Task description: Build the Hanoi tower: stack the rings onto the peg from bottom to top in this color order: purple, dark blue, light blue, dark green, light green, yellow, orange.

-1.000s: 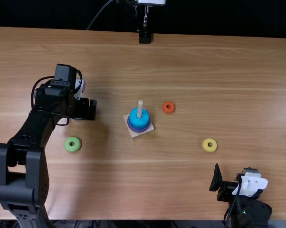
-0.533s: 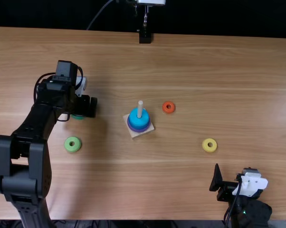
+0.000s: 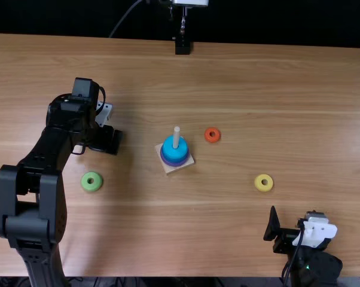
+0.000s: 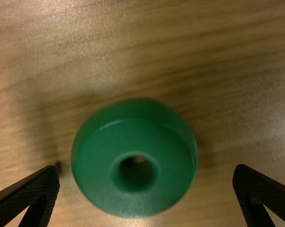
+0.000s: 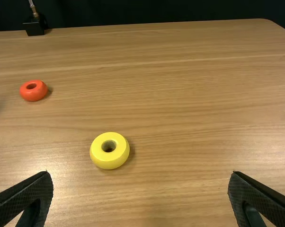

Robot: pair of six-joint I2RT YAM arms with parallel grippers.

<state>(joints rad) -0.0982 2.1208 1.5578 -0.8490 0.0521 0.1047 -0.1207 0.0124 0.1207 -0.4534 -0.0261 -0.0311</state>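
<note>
My left gripper point(image 3: 111, 141) hangs over the table's left part. In the left wrist view that gripper point(image 4: 146, 177) is open, the dark green ring point(image 4: 100, 158) lying between its fingers. A light green ring point(image 3: 85, 182) lies nearer the front edge. The peg point(image 3: 176, 138) stands on a square base point(image 3: 170, 170), with a light blue ring point(image 3: 175, 153) above a purple ring point(image 3: 183, 162); whether a dark blue ring is among them I cannot tell. Orange ring point(image 3: 211, 130) and yellow ring point(image 3: 259, 182) lie apart. My right gripper point(image 3: 271, 239), open in its wrist view point(image 5: 140, 182), is at front right.
A black stand point(image 3: 182, 46) with a metal post is at the table's far edge. The wooden table point(image 3: 311, 119) extends around the peg base. The left arm's links cover part of the left side.
My left gripper has shifted and turned slightly over the dark green ring, part of which showed beneath it half a second ago. The right arm and the other rings have kept still.
</note>
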